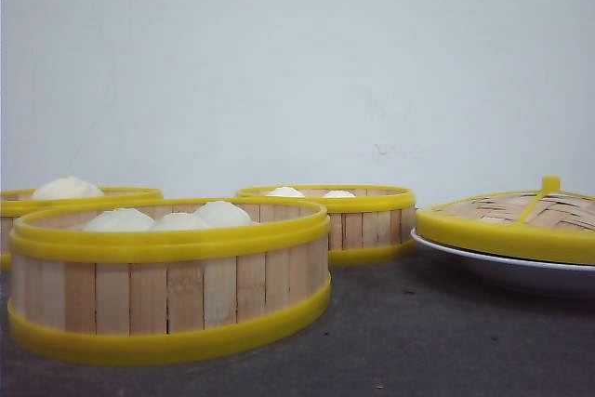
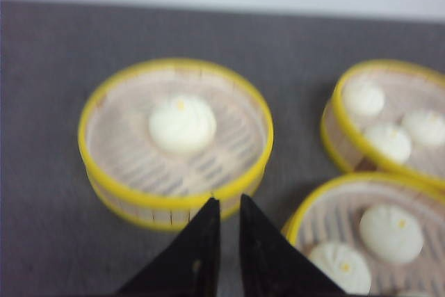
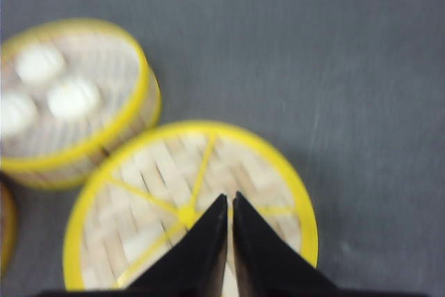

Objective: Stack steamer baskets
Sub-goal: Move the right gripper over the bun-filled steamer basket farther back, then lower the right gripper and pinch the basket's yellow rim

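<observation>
Three steamer baskets sit separately on the dark desk, none stacked yet, so the task looks to be at its start. The near basket holds three buns and stands closest to the camera; the far-left basket, w/ one bun, is partly hidden behind it; the middle basket is set further back, apart from both. All are open-topped, prob. so one can drop straight onto another. The woven lid rests on a white plate off to the right, out of the way, likely kept for last. Left pincer hangs above the one-bun basket's near rim, fingers nearly pressed together w/ a thin gap, gripping nothing. Right pincer hovers over the lid's centre, fingers likewise close together & empty. Neither touches anything as far as the wrist views show.
</observation>
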Motion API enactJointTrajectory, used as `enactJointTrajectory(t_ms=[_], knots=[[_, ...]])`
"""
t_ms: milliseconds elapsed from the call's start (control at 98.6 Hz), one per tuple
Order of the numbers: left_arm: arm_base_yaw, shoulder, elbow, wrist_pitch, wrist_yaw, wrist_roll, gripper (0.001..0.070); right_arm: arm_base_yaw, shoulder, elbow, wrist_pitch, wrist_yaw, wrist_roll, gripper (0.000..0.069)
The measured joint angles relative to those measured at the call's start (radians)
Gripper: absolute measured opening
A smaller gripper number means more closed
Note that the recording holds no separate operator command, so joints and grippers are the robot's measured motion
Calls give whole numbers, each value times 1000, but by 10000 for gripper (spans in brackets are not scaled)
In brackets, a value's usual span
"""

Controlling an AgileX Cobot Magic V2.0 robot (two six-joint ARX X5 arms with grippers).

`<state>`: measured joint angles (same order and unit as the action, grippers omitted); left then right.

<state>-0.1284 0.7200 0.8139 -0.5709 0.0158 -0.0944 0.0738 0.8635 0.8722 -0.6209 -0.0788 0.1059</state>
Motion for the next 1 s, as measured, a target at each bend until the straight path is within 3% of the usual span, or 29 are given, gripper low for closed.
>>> enactJointTrajectory(t_ms=[254,304,345,375,457,548,791,1004], knots=[[0,13,0,-18,2,13,27,0,72,0,-26,0,-21,10],[0,13,0,-19,2,16,40,0,75,0,-27,0,-25,38],[0,13,0,-21,2,16,70,0,75,0,-27,0,-27,110],[0,13,0,-23,2,16,110,0,75,0,-27,0,-28,205],[0,13,0,-24,2,18,269,0,76,0,-27,0,-28,435],[0,13,0,-24,2,23,375,0,80,0,-27,0,-28,547],[0,13,0,-28,2,24,415,61,162,0,88,-84,-12,582],[0,13,0,-28,2,24,415,144,383,68,206,-85,6,563]])
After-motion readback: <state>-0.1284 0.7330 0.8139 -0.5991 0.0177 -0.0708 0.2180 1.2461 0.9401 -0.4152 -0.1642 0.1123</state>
